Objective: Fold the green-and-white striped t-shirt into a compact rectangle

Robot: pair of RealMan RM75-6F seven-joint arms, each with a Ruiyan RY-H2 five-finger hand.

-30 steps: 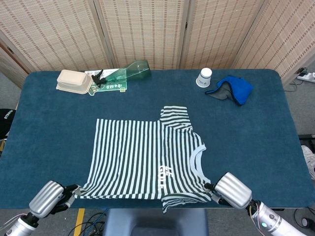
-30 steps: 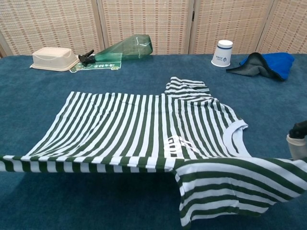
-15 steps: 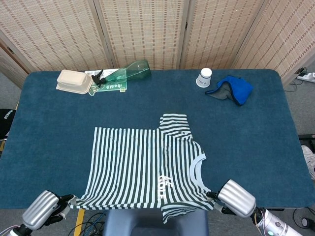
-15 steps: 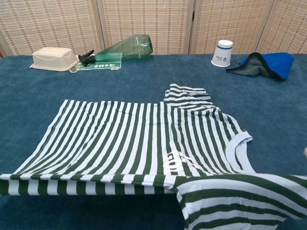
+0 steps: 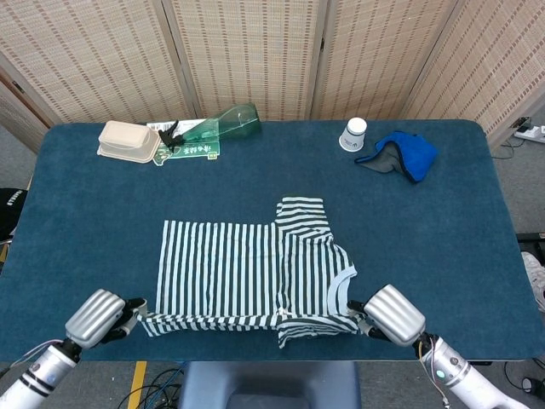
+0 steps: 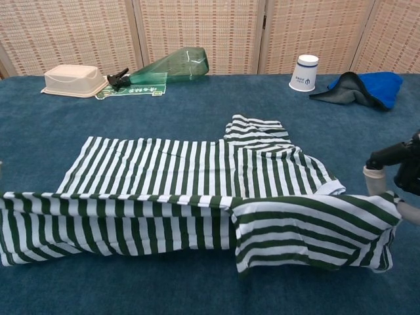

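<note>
The green-and-white striped t-shirt [image 5: 247, 268] lies flat mid-table, collar to the right, one sleeve [image 5: 302, 211] pointing to the far side. Its near edge is lifted off the table and hangs as a doubled band [image 6: 164, 223] across the chest view. My left hand [image 5: 106, 317] grips the near left corner of the shirt. My right hand [image 5: 392, 313] grips the near right corner by the other sleeve; in the chest view the right hand [image 6: 397, 172] shows at the right edge above the striped sleeve [image 6: 315, 233]. The left hand is outside the chest view.
Along the far edge of the blue table [image 5: 443, 256] sit a beige lidded box [image 5: 128, 141], a green bottle lying on its side [image 5: 223, 126], a paper cup [image 5: 353, 134] and a blue cloth [image 5: 404, 155]. Folding screens stand behind.
Both hands have moved from the table's near edge toward the far side, carrying the shirt's near edge. That edge now hangs as a folded band instead of being stretched flat.
</note>
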